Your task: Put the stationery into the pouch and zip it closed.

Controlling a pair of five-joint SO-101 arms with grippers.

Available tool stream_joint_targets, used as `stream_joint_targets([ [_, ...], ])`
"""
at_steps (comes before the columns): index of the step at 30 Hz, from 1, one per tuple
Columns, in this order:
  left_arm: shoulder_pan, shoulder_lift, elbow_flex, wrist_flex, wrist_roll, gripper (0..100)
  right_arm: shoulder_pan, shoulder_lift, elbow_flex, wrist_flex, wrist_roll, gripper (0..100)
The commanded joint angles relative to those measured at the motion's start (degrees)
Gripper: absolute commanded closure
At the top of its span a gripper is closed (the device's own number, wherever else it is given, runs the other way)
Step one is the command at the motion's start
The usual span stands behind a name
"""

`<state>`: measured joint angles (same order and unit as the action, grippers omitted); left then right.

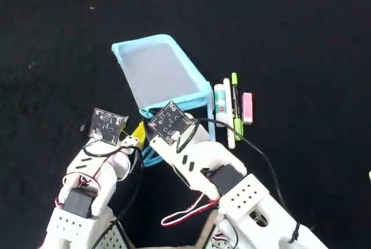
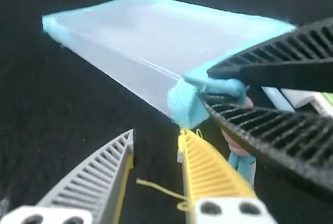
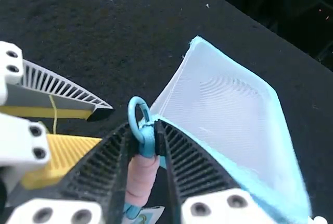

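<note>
Right pincer tight on translucent, blue-trimmed pouch corner.

We log two white plastic arms. The left arm has a black motor block, red wires and a black cable. The right arm has black slots, a red-and-white wire loop and a long black cable. Each arm's end nearest the pouch carries a square black board with silver dots. The left gripper has one grey ribbed finger and one yellow finger. The right gripper has two black ribbed fingers on white mounts with screws.
</note>
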<state>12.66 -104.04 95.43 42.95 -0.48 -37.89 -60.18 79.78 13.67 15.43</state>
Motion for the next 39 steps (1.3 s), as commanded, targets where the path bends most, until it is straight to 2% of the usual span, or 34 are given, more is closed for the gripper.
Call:
stream_joint_targets([
  [1, 0.84, -0.53, -3.38, 0.79, 0.09, 85, -0.53, -1.89, -0.4, -1.76, -0.26, 98.8],
  [15, 0.84, -0.53, -4.97, 0.18, 0.0, 85, -0.53, -1.89, -0.57, -1.76, -0.26, 98.8],
  [21, 0.75, -0.53, -10.59, 7.74, -3.96, 85, -0.53, -1.89, -0.57, -1.76, -0.26, 98.8],
  [29, 0.75, -0.53, -11.47, 8.09, -4.04, 85, -0.53, -1.89, -0.57, -1.76, -0.26, 98.8],
  [39, 0.4, -0.53, -2.95, -5.36, -4.13, 85, -0.53, -1.89, -0.66, -1.76, -0.18, 98.8],
])
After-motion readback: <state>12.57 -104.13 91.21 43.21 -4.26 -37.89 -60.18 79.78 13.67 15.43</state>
